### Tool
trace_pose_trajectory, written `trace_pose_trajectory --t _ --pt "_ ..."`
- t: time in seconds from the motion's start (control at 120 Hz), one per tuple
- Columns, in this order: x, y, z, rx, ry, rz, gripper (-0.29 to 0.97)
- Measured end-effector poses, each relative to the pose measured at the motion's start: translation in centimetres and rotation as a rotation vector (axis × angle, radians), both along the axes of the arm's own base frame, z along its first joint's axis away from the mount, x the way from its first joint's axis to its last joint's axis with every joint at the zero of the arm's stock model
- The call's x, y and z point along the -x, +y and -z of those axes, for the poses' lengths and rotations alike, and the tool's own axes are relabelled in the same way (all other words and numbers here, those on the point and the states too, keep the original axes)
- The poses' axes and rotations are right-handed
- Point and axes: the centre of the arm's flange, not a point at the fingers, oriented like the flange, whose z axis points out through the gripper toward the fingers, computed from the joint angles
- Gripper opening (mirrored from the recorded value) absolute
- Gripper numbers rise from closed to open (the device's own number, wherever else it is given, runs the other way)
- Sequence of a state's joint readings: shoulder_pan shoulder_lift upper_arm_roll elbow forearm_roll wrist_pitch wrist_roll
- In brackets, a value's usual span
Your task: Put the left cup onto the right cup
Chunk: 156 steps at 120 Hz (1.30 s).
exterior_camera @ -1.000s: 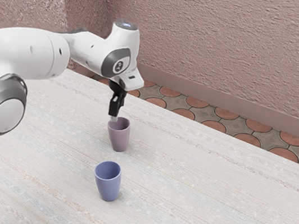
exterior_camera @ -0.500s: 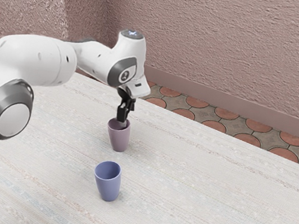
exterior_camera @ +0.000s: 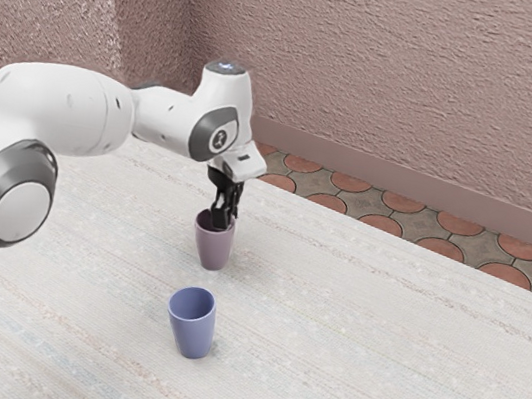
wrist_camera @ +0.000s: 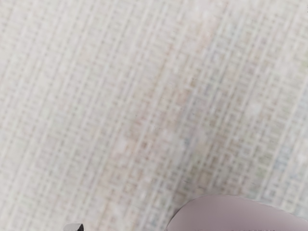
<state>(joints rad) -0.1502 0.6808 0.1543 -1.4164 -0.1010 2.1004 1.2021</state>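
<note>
Rough pinkish plaster wall (exterior_camera: pixel 418 72) runs behind everything in the exterior view, with a strip of terracotta tiled floor (exterior_camera: pixel 414 223) at its foot.

The counter (exterior_camera: pixel 377 329) has a pale woven-looking surface and takes up the lower part of the exterior view. In the wrist view the same weave (wrist_camera: pixel 120 96) is blurred and close.

The white arm (exterior_camera: pixel 66 117) comes in from the exterior view's left, with its wrist bent down over the far cup.

There are two cups, both upright on the counter and well apart. The mauve cup (exterior_camera: pixel 212 247) is the farther one, nearer the wall. The blue cup (exterior_camera: pixel 191 324) is nearer the camera, almost directly in front of the mauve one, and nothing is touching it.

The gripper (exterior_camera: pixel 222 218) points down, its tip at the mauve cup's rim and overlapping the mouth. I can't tell whether it is clamped on the rim wall or just standing at it; the black tip merges with the dark cup opening.

In the wrist view, a blurred pale mauve curve (wrist_camera: pixel 231 214) sits just under the hand and matches the mauve cup. The mauve cup's base is on the counter; it is not on the blue cup.
</note>
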Motion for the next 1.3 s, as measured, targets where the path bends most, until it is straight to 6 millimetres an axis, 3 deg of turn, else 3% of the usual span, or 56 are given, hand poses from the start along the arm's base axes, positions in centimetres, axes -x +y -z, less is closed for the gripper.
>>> trace_pose_trajectory --t 0.133,0.367,0.633,0.9,1.3 --pt "0.2 0.2 0.2 0.001 0.009 -0.009 0.08" --pt "0.3 0.4 -1.3 0.0 -0.002 -0.018 -0.06" --pt "0.5 0.5 -3.2 0.002 -0.007 -0.029 -0.09" --pt "1.0 -0.4 -7.0 0.008 -0.03 -0.034 -0.1" --pt "3.8 -2.8 -11.1 0.023 -0.011 -0.033 -0.1"
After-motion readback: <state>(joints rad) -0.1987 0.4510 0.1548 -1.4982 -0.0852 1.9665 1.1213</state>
